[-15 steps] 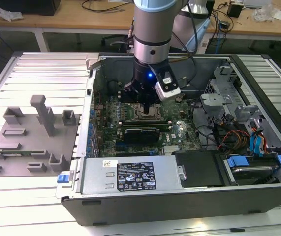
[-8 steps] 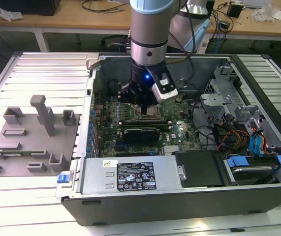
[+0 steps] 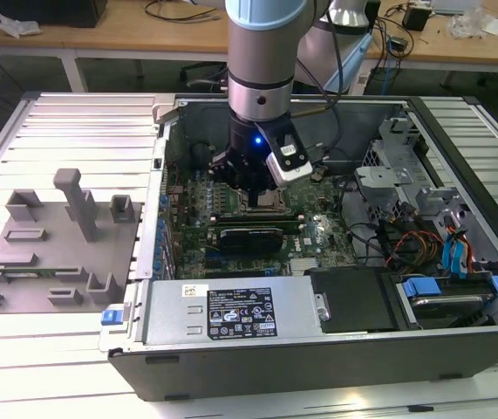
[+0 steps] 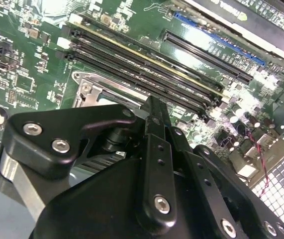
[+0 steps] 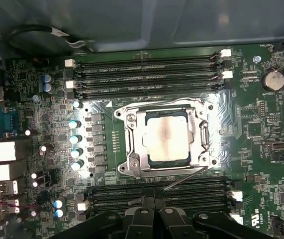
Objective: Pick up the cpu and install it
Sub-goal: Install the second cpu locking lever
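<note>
The cpu, silvery square with a dull smudge, sits in the motherboard socket; the pincer is together.

Grey arm, black screwed end effector

The gripper hangs low inside the open computer case, just above the socket where the cpu lies. Memory slots flank the socket on two sides. A black card and loose cables crowd nearby; clearance above the socket seems narrow.
</note>
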`<state>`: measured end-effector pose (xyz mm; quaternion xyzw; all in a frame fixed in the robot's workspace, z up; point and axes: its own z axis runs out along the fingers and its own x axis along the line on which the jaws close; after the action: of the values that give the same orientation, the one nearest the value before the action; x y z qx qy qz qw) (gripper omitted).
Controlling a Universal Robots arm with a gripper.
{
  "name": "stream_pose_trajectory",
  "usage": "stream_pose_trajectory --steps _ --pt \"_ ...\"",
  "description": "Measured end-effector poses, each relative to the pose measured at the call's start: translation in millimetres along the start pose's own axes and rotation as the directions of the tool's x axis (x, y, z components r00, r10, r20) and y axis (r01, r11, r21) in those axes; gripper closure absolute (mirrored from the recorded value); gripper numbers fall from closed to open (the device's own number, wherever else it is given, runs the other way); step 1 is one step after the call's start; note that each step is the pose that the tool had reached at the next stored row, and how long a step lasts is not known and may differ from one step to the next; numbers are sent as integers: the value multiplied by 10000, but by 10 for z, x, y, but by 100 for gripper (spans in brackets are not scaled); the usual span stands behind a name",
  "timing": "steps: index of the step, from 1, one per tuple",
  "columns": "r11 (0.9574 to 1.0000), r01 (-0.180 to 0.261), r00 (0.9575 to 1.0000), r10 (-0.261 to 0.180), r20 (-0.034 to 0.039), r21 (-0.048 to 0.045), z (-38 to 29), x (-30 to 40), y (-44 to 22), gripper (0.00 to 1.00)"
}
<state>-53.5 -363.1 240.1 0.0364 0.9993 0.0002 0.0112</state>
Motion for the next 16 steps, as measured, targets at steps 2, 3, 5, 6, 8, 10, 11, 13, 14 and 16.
stream_pose_trajectory --steps 2,3,5,6,8,10,11,13,14,16 --pt "10000 -1 10000 1 1 -3 2 0 0 89" --pt "10000 -1 10000 1 3 -6 8 0 1 89" --pt "10000 -1 10000 1 0 0 22 2 0 89" --pt "10000 -1 10000 1 1 -2 24 2 0 89" --pt "10000 -1 10000 1 1 -2 26 2 0 89" --pt "10000 -1 10000 1 1 -3 26 2 0 89" --pt "10000 -1 10000 1 1 -3 26 2 0 89" --pt "10000 -1 10000 1 1 -3 27 2 0 89" --pt "10000 -1 10000 1 2 -3 28 2 0 89" --pt "10000 -1 10000 1 2 -3 31 3 0 89"
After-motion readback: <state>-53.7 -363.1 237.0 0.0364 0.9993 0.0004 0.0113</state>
